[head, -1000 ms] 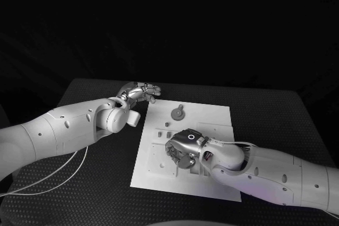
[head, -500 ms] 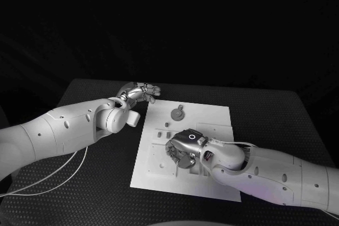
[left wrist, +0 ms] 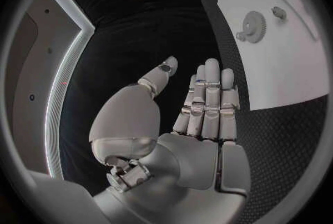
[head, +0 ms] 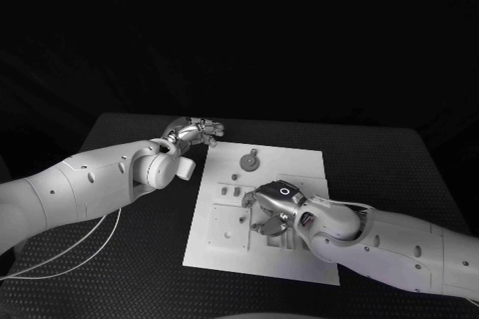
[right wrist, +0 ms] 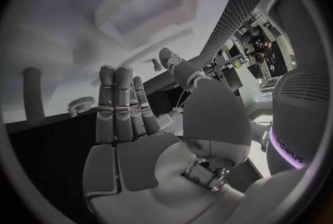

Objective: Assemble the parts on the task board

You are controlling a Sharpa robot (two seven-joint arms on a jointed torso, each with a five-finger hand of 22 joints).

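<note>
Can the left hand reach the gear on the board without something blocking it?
Probably yes. The left hand is open near the board's far left corner, the gear lies uncovered close by, and the right hand works nearer the robot.

task board: smooth matt white | table: rough woven black | left hand: glossy metal

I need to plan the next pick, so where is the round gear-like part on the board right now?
In the head view the gear-like part lies on the far end of the task board, beyond the right hand and to the right of the left hand.
</note>
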